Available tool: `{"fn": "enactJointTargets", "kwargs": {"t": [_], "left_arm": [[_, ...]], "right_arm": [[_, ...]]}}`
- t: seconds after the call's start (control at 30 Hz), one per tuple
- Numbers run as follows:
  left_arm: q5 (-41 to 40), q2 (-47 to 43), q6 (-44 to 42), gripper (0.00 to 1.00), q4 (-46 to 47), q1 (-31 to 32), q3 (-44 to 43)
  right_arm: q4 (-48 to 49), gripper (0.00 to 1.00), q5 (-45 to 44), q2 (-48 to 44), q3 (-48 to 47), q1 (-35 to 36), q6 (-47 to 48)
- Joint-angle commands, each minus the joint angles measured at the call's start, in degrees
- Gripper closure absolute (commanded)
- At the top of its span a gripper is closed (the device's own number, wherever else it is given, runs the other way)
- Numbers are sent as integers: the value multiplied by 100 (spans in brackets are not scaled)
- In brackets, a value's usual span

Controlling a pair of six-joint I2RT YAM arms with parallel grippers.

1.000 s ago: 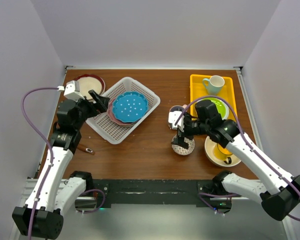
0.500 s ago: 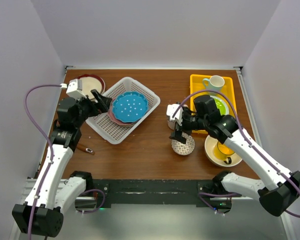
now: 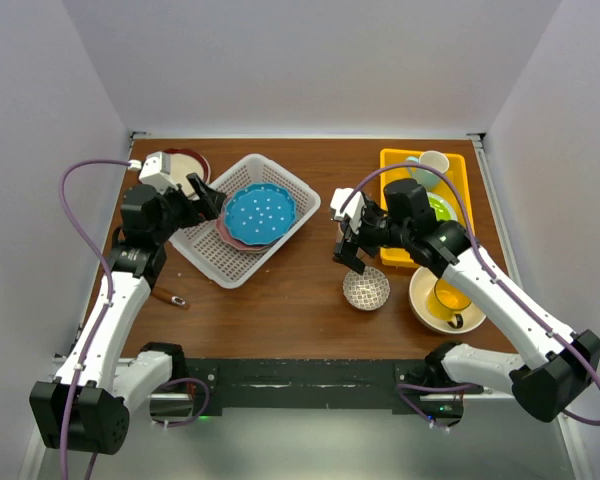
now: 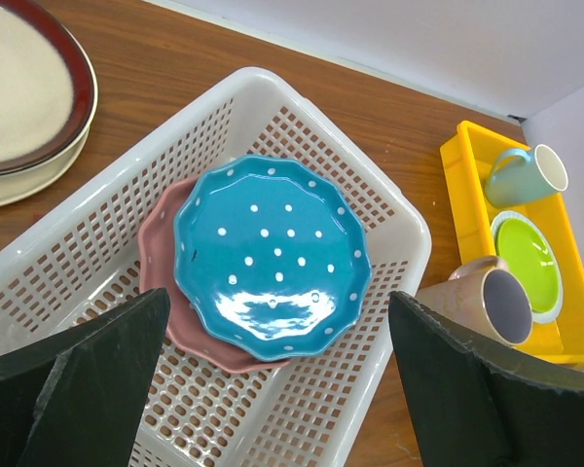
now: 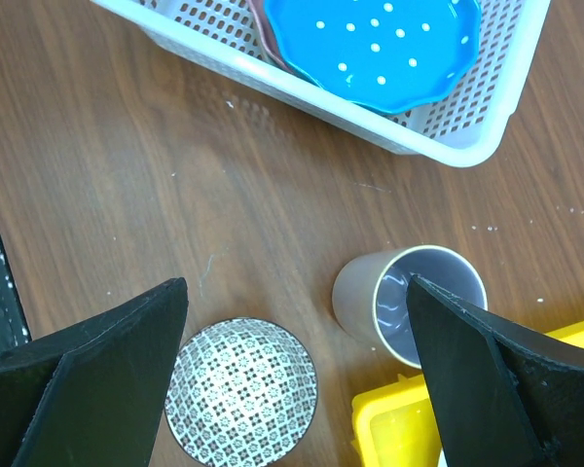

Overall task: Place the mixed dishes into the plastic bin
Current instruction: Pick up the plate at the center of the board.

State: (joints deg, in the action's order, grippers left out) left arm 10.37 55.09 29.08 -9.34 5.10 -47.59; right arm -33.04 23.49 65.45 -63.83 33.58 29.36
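The right claw (image 3: pixel 348 252) is now sitting further toward the upper left than a second ago. It has pulled up off the small patterned bowl (image 3: pixel 366 289), which is lying uncovered on the wooden surface (image 3: pixel 290 300). The left claw (image 3: pixel 202 196) has barely moved. Both claws are standing spread wide and gripping nothing. The left one is hovering at the left rim of the plastic bin (image 3: pixel 230 265), which is sitting left of centre and holding the blue dotted plate (image 3: pixel 259 212) stacked on a pink plate (image 4: pixel 161 292). From above, the patterned bowl is lying just below and slightly right of the right claw. In the right wrist view it is showing low in the frame between the two fingers, with the beige mug (image 5: pixel 409 304) standing upright beside it, apart from it and close to the yellow tray (image 5: pixel 409 433). The bowl is round, so no long axis is dictating the approach. The right arm is plainly the nearer one, and the bin is waiting to its left across bare wood.
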Motion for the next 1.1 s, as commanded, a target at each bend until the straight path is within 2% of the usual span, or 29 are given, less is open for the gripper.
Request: {"fn": "enactJointTargets", "kwargs": {"t": [0.0,0.27,0.6,0.83,0.97,1.07], "left_arm": [[123,142,-201,0,407,-80,-268],[0,274,-351,0,609,-299,-127],[201,669,-8,0,846,-852,-22],[1502,1521,1125,5,2312,-2485,409],[1792,2494,1442,9,2490,-2865,155],[1574,3075,1487,12,2297,-2910,-214]], "right_arm": [[201,2,-20,108,-261,-132,-282],[105,2,297,301,-402,-528,-317],[43,2,631,433,-463,-853,-309],[-141,2,1043,987,-920,-889,-221],[-186,2,1386,1268,-1122,-897,-203],[-63,2,1554,1286,-1044,-897,-203]]}}
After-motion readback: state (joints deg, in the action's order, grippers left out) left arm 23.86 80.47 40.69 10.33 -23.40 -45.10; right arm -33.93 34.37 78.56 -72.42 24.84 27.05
